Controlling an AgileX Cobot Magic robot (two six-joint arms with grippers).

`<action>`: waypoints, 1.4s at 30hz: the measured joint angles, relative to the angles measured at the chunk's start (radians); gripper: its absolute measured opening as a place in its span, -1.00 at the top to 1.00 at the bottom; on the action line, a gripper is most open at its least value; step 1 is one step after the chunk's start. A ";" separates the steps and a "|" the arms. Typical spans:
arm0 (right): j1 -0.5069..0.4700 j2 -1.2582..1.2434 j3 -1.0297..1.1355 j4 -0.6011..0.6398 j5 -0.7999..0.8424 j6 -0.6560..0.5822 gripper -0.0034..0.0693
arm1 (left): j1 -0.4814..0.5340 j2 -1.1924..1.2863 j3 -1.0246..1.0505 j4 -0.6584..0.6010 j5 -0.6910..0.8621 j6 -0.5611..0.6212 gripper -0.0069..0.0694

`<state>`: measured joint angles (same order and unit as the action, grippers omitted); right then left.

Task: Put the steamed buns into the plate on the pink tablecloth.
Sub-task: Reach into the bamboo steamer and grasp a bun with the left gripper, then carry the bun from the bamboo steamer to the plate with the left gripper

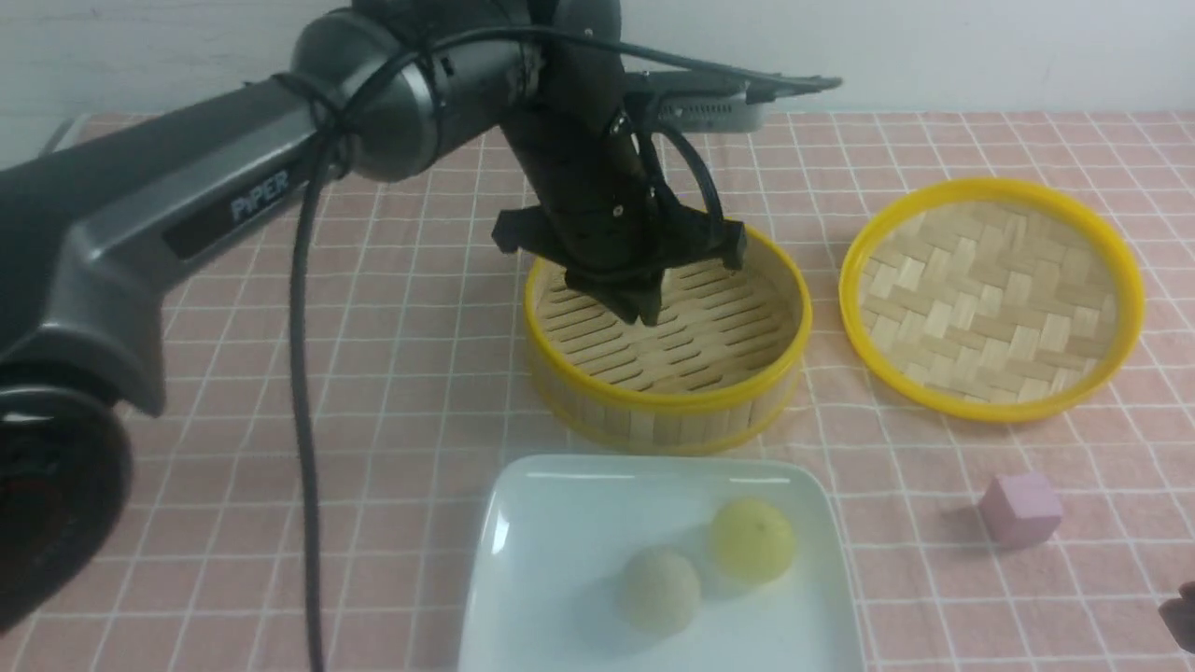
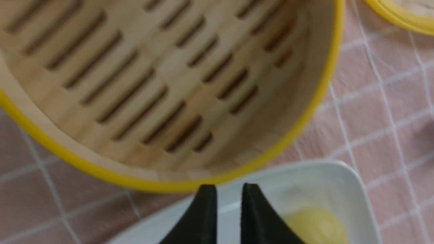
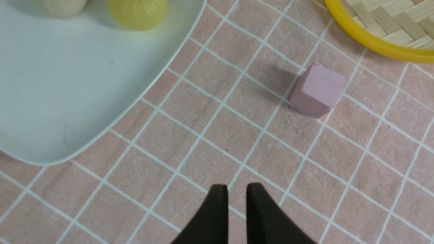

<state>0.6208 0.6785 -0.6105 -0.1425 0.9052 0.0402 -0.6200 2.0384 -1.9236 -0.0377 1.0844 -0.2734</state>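
The white square plate (image 1: 560, 523) lies on the pink tablecloth (image 1: 401, 392) at the front middle. It holds two steamed buns, one pale beige (image 1: 660, 588) and one yellow (image 1: 752, 539). No third bun is in view. My left gripper (image 1: 639, 303) hangs over the bamboo steamer basket (image 1: 653, 401), its jaws nearly together and nothing between them. The left wrist view shows its tips (image 2: 229, 188) above the plate's far edge (image 2: 322, 183), next to the yellow bun (image 2: 317, 225). My right gripper (image 3: 234, 189) is shut and empty above bare cloth, to the right of the plate (image 3: 67, 84).
The basket's slatted floor (image 2: 135, 84) shows no bun. The yellow-rimmed woven lid (image 1: 990, 299) lies to the basket's right. A small pink cube (image 1: 1019, 509) sits on the cloth to the right of the plate, also in the right wrist view (image 3: 317, 89).
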 joint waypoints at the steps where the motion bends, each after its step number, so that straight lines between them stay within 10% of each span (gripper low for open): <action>1: 0.000 0.000 0.000 0.000 0.000 0.000 0.69 | 0.008 0.054 -0.080 0.032 0.043 -0.007 0.76; 9: 0.000 0.000 0.000 0.000 -0.002 0.000 0.66 | 0.059 0.272 -0.419 0.063 0.086 -0.025 0.65; 19: 0.000 0.000 0.000 0.000 -0.010 0.000 0.62 | 0.056 0.440 -0.457 0.170 -0.174 -0.129 -0.17; 26: 0.000 0.000 0.000 0.000 -0.010 0.000 0.59 | 0.056 0.439 -0.464 0.202 -0.111 -0.196 0.69; 42: 0.000 0.000 0.000 0.000 -0.010 0.004 0.54 | 0.056 -0.115 -0.305 0.166 0.158 0.098 0.74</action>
<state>0.6208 0.6783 -0.6105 -0.1425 0.8956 0.0440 -0.5644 1.9230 -2.2282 0.1286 1.2421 -0.1756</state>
